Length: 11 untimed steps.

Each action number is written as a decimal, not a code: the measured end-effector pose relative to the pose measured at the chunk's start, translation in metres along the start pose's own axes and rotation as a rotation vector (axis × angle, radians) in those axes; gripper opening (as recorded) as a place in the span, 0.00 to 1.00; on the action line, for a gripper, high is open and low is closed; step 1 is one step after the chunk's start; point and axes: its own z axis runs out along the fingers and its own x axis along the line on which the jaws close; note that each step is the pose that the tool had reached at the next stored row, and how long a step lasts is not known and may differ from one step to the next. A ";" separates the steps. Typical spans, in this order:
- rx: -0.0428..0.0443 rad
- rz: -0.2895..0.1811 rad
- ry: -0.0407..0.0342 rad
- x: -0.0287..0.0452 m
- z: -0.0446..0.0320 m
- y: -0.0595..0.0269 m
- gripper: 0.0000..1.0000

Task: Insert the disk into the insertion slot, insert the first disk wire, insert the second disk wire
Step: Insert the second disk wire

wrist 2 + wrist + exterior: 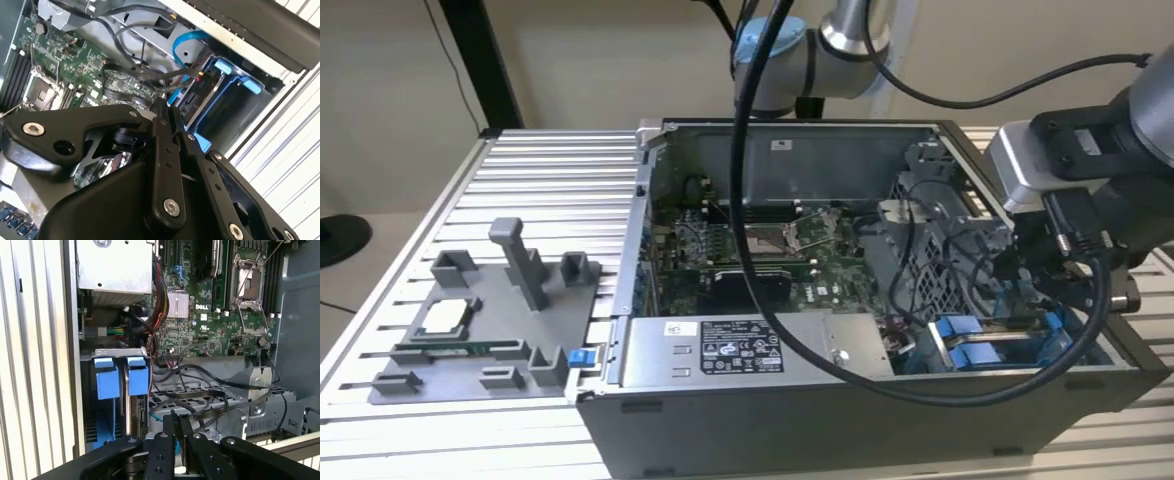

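While we hover the gripper [176,426] over the drive corner, fingers [161,131] pressed together on nothing, disk [134,412] already seated in insertion slot [107,356], black cables [200,377] draped just beside, case on worktop [534,170].

A ribbed aluminium table [534,170] stands before a plain beige wall [587,60].

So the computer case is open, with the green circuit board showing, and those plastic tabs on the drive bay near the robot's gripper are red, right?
Nearly. The case is open and the green circuit board shows, but the tabs on the drive bay are bright blue, not red. The first wrist view shows them plainly, just beyond the gripper.
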 end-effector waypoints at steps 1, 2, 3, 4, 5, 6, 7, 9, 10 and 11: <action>0.0000 0.000 0.0000 0.0000 0.0000 0.0000 0.00; 0.0000 0.000 0.0000 0.0000 0.0000 0.0000 0.00; 0.0000 0.000 0.0000 -0.0001 0.0000 0.0000 0.00; 0.0000 0.000 0.0000 -0.0001 0.0000 0.0001 0.00; 0.0000 0.000 0.0000 -0.0001 0.0000 0.0001 0.00; 0.0000 0.000 0.0000 -0.0001 0.0000 0.0002 0.00; -0.0001 0.000 0.0000 -0.0001 0.0000 0.0002 0.00; 0.0002 0.000 0.0003 -0.0001 0.0002 0.0003 0.00; 0.0018 -0.001 0.0027 0.0000 0.0003 0.0007 0.00; 0.0043 -0.002 0.0078 0.0002 0.0007 0.0009 0.00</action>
